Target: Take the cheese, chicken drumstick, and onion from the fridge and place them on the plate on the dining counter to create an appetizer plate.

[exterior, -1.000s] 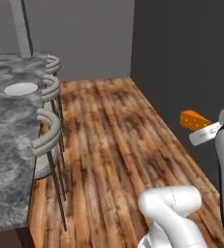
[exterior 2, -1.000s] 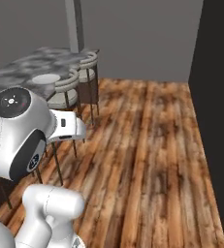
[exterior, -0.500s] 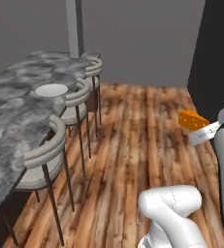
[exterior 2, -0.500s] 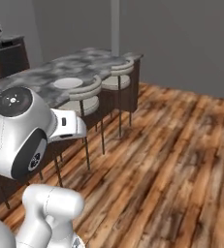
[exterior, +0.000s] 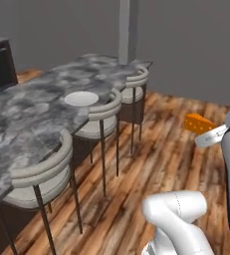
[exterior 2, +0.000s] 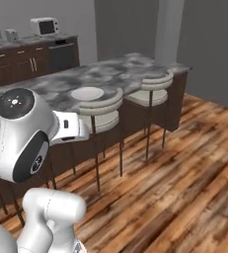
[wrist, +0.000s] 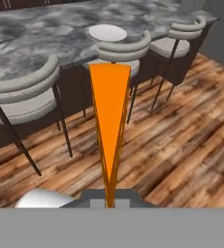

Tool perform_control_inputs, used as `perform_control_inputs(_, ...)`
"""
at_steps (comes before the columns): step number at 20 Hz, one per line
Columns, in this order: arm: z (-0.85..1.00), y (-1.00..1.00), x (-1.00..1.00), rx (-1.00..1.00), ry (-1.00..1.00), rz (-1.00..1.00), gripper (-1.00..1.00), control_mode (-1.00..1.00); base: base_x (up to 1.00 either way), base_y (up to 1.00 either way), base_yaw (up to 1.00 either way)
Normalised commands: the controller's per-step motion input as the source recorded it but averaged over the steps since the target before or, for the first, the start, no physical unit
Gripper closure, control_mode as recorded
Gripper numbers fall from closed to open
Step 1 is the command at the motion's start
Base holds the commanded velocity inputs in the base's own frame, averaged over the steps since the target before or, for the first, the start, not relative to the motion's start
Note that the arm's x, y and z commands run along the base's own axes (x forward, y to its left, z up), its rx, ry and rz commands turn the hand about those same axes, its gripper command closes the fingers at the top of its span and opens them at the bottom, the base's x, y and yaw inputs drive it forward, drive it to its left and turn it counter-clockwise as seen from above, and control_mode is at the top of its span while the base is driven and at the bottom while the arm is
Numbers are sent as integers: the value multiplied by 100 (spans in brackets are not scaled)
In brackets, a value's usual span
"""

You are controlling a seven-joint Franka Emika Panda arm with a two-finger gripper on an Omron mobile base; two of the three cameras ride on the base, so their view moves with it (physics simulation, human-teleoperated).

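The claw [exterior: 206, 133] is clamped on the orange cheese [exterior: 197, 123] wedge, held in the air above the wooden floor [exterior: 161, 164]. The white plate [exterior: 81, 98] lies bare on the grey marbled worktop [exterior: 32, 109], behind the stools [exterior: 104, 112].

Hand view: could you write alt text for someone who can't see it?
An orange cheese wedge, held in the shut gripper, points toward a white plate on the grey marbled dining counter. Beige stools line the counter over a wooden floor.
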Motion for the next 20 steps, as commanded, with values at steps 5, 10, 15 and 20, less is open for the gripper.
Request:
perform_control_inputs(5,0,0,0,0,0,0,100,100,97,-42,56)
perform_control_inputs(10,0,0,0,0,0,0,100,100,94,-75,51)
perform_control_inputs(15,0,0,0,0,0,0,100,100,94,-78,47)
perform_control_inputs(20,0,0,0,0,0,0,100,100,98,-38,42)
